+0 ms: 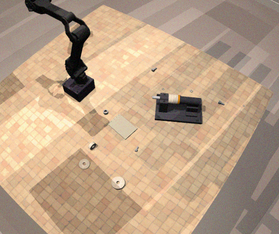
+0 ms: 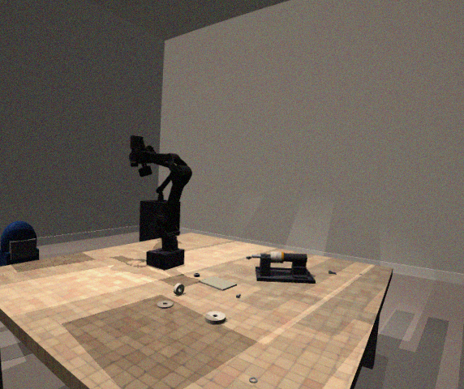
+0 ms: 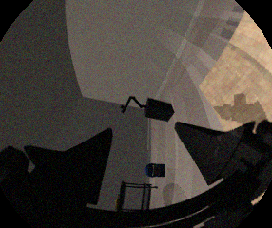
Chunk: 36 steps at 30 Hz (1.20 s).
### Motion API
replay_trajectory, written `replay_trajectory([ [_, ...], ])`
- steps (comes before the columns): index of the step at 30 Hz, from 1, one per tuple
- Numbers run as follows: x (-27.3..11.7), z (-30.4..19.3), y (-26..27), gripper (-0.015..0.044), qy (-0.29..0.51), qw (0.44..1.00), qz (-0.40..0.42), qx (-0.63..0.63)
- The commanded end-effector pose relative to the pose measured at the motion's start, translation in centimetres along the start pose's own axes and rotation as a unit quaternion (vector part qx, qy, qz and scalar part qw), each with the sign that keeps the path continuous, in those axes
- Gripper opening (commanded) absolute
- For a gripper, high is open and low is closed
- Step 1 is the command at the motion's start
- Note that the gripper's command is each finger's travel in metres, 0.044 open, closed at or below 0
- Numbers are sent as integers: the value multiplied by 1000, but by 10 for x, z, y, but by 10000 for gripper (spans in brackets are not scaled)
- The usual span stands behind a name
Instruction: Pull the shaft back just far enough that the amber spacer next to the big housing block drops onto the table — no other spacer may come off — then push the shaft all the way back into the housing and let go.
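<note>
Relative to the table [image 1: 157,161] [image 2: 207,356] [image 3: 264,62], top looks steeply down, exterior sidelong from farther out; my wrist looks outward past its edge; all share tabletop.

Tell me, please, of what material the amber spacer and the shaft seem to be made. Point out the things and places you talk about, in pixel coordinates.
Amber spacer [image 1: 178,99] [image 2: 281,262]: probably plastic, judging by its even, saturated orange, though painted metal is possible.
Shaft [image 1: 156,97] [image 2: 255,255]: likely bare metal, smooth, suggested by its pale grey colour.
</note>
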State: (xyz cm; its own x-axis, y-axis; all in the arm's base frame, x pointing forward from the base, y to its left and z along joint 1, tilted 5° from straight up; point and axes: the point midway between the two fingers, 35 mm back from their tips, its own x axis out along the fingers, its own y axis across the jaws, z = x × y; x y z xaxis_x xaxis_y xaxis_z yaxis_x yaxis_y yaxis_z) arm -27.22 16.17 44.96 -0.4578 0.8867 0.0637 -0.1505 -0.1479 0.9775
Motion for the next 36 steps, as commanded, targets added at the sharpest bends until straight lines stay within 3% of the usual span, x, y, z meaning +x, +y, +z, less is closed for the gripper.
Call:
replay_trajectory([
  [1,1,1,-1,426,0,1000,-1,-1],
  [10,71,57,-60,440,-86,992,-88,16],
  [19,119,164,-146,440,-224,950,-203,80],
  [30,101,297,-244,440,-378,854,-309,181],
  [36,75,344,-260,440,-443,820,-309,191],
])
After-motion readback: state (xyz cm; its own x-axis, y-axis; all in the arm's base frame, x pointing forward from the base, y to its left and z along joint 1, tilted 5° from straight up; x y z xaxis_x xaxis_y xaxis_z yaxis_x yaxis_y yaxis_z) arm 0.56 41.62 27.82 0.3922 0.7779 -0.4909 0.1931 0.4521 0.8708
